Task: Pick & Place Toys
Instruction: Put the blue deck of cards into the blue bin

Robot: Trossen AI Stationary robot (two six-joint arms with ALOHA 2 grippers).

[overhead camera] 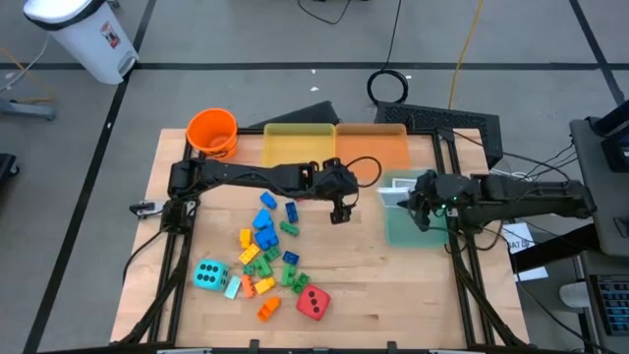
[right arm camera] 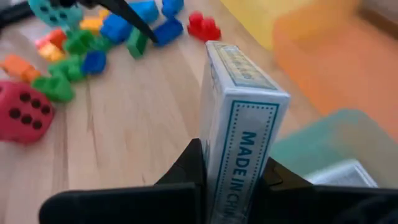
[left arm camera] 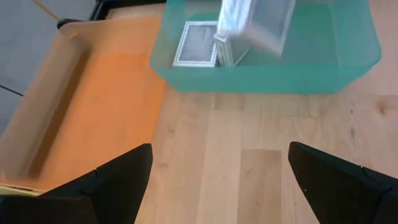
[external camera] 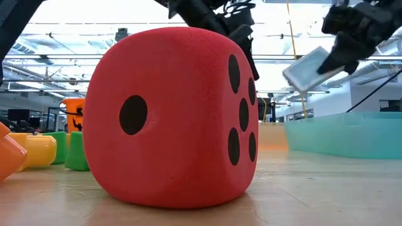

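My right gripper [overhead camera: 411, 202] is shut on a white playing-card box [right arm camera: 239, 124] above the green tray [overhead camera: 418, 231]. The box also shows in the low view [external camera: 308, 68]. Another card pack [left arm camera: 196, 43] lies flat inside the tray. My left gripper [overhead camera: 341, 208] is open and empty over bare wood between the brick pile and the trays. Coloured bricks [overhead camera: 265, 246] lie on the table with the cyan die [overhead camera: 209, 275] and the red die [overhead camera: 313, 303]. My right gripper pinches the card box between its two fingers, one on each broad face [right arm camera: 210, 140], with a narrow printed side toward the wrist camera. The fingers come from the table's right, slanting down. The box is lifted clear and tilted over the green tray's left part [external camera: 326, 135].
The yellow tray [overhead camera: 298, 146] and the orange tray [overhead camera: 371, 146] lie along the far edge, with the orange bucket [overhead camera: 212, 133] at the far left. The red die [external camera: 169, 113] fills the low view. Bare wood lies between the bricks and the green tray.
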